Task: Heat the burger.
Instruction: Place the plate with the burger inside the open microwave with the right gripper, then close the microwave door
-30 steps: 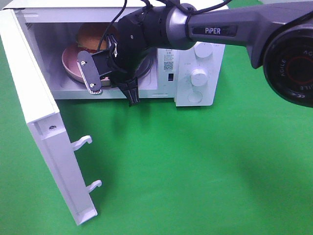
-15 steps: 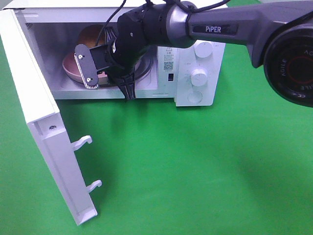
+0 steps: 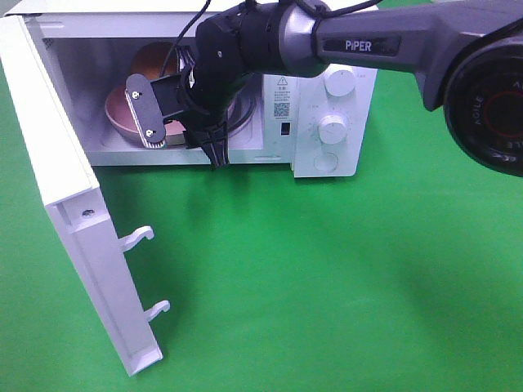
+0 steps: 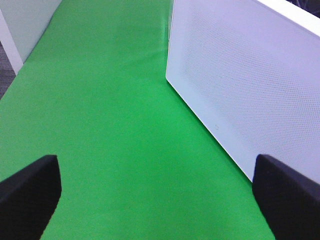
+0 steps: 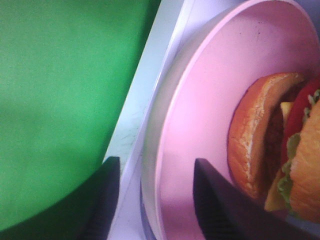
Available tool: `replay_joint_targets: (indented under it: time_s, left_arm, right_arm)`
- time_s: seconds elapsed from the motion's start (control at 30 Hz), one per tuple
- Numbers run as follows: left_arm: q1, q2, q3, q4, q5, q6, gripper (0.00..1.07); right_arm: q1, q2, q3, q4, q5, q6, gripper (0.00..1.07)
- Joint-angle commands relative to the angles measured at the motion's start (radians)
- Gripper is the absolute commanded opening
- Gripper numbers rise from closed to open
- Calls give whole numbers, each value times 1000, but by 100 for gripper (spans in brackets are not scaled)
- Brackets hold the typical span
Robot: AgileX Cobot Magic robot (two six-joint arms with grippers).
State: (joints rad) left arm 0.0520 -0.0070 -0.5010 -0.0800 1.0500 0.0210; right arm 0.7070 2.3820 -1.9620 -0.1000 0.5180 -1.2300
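The burger [image 3: 152, 57] sits on a pink plate [image 3: 121, 117] inside the open white microwave [image 3: 327, 122]. In the right wrist view the burger [image 5: 265, 140] shows its orange-brown bun, lettuce and cheese on the plate [image 5: 210, 100]. My right gripper [image 3: 203, 140] reaches into the microwave's opening. Its jaws [image 5: 156, 200] stand on either side of the plate's front rim, with a small gap on both sides, so it is open. My left gripper [image 4: 155, 200] is open and empty above the green mat, out of the exterior view.
The microwave door [image 3: 73, 204] stands wide open at the left, with two white latch hooks [image 3: 139, 237] sticking out. The control knobs [image 3: 333, 126] are on the right panel. A white perforated panel [image 4: 240, 85] lies close to the left gripper. A green mat [image 3: 327, 286] covers the table.
My right arm has stayed in place and its gripper has opened partway. Over the last half second it has barely moved.
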Motion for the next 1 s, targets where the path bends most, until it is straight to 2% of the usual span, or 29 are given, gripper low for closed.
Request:
replay_joint_targets:
  time_s: [0.03,0.07,0.13,0.27,0.47,0.53,0.7,0.77,1.0]
  left_arm:
    - [-4,-20,2,0,-10,-2,96]
    - [-4,-20,2,0,-10,-2,96]
    - [-4,-20,2,0,-10,-2,96]
    - [-4,-20,2,0,-10,-2,96]
    - [-4,-20,2,0,-10,-2,96]
    - [-4,-20,2,0,-10,-2,96]
    - [-4,-20,2,0,-10,-2,96]
    - [-4,-20,2,0,-10,-2,96]
    - [-4,-20,2,0,-10,-2,96]
  right_arm:
    - [6,-41,39,8,-3,3,60]
    - [6,-41,39,8,-3,3,60]
    - [6,-76,102,7,-43,3,73]
    - [6,-100,148,7,-67,3,78]
    - [7,-139,219,7,-93,3,77]
    - [7,-180,282,2,-134,1,77]
    - [7,-207,327,-1,-151,1,76]
    - [11,-243,393,-1,-185,1,76]
    - [19,-300,497,-21,-247,30,76]
